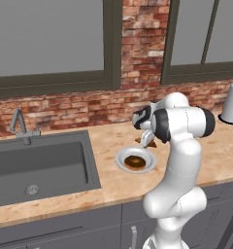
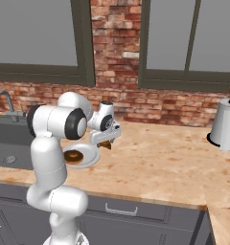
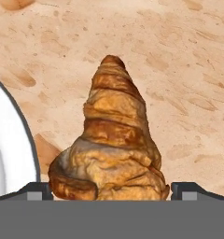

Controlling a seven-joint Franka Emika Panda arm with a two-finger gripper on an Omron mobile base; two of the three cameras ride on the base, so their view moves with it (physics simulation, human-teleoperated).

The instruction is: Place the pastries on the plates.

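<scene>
Croissant (image 3: 111,144) between open gripper (image 3: 111,192) fingertips, beside plate (image 3: 11,154); no writing.

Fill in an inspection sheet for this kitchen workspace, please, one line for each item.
Surface: marbled beige counter.
Job's things: doughnut lies on a white plate. Croissant lies on the bare counter, beside the plate's rim, not on a plate. A second plate: nothing seen.
Clutter: paper towel roll stands on the counter's far right.
Tool: the tool is open, a fingertip on each side of the croissant, not closed on it.
Cables: nothing seen.
Surroundings: sink with tap at left; brick wall and windows behind.
</scene>
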